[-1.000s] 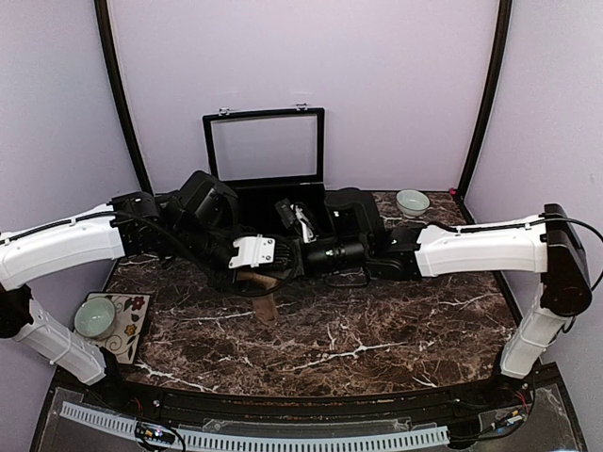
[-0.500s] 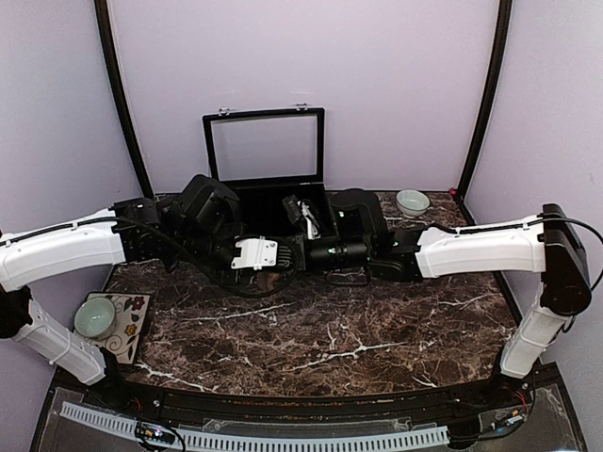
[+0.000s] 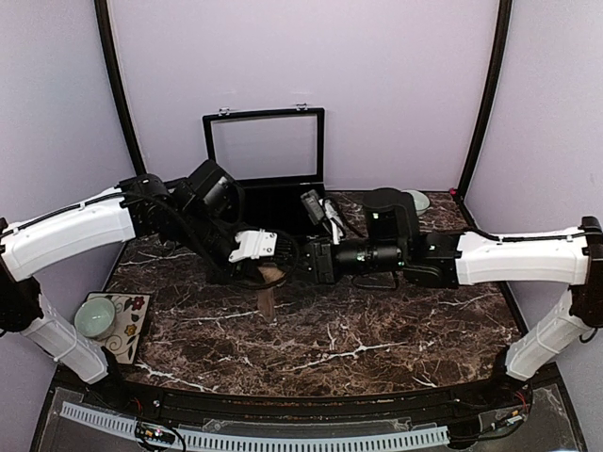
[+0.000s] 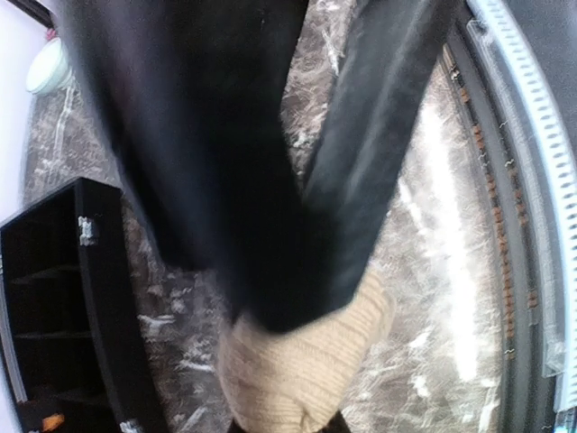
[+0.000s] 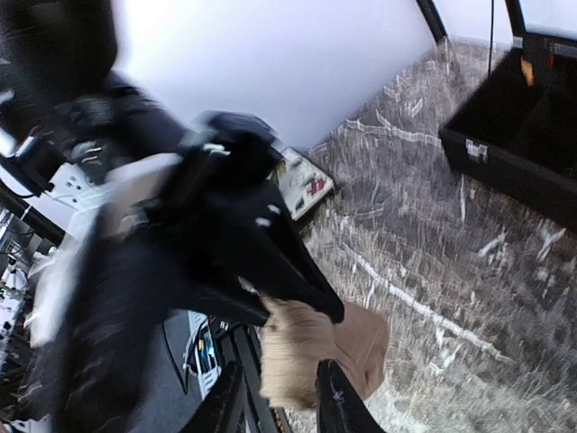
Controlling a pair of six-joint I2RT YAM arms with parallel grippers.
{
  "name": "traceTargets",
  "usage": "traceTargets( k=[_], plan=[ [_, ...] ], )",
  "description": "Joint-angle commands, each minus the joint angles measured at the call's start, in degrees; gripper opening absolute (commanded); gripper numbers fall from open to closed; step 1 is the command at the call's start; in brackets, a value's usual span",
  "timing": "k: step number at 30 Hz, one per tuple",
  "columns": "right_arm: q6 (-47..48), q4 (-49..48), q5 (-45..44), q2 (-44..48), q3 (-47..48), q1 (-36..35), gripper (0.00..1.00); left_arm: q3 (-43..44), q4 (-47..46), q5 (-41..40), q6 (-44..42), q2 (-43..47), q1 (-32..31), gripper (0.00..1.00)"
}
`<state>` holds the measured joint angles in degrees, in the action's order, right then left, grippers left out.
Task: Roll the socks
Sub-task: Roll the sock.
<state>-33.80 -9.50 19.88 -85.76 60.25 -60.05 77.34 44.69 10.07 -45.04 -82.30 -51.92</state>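
1. Above the counter, near its middle, the left gripper is clamped on a bunched tan sock.
2. The right gripper faces it, fingers parted either side of the sock's end; whether they press it is unclear.
3. One sock end hangs down toward the counter.
4. An open black case stands behind.

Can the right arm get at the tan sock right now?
Probably yes. The right gripper sits close beside the tan sock, jaws parted, with the sock's end between them. The left gripper pinches one end, so only the rest looks free to grab.
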Motion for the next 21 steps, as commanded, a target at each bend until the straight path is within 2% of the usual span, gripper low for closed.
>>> traceTargets(
  k=[1, 3, 4, 9, 12, 16, 21],
  plan=[
    [10.84, -1.44, -2.06, 5.84, -3.84, -0.15, 0.29, 7.08, 13.01, 18.66, 5.14, -4.76, 4.41, 0.0],
    [15.37, -1.79, -1.67, 8.53, -5.82, -0.66, 0.39, 9.97, 17.08, 25.11, 5.39, -7.55, 5.74, 0.0],
    [17.89, -2.02, -0.67, 9.95, -6.7, -0.86, 0.4, 11.19, 18.89, 26.87, 5.4, -8.85, 6.16, 0.0],
    [24.79, -0.19, 0.63, 13.83, -6.89, -2.36, 0.36, 14.24, 24.57, 36.33, 4.64, -12.4, 7.5, 0.0],
    [28.55, 2.41, -1.0, 13.37, -5.42, -4.83, 0.36, 14.64, 25.38, 37.43, 4.83, -13.42, 7.62, 0.0],
    [29.13, 2.65, -2.84, 10.16, -4.03, -6.48, 0.36, 16.48, 27.06, 38.57, 5.31, -15.48, 7.71, 0.0],
    [30.53, 2.22, -8.22, 6.41, -2.24, -8.69, 0.4, 17.23, 28.89, 39.97, 5.32, -16.46, 7.82, 0.0]
  ],
)
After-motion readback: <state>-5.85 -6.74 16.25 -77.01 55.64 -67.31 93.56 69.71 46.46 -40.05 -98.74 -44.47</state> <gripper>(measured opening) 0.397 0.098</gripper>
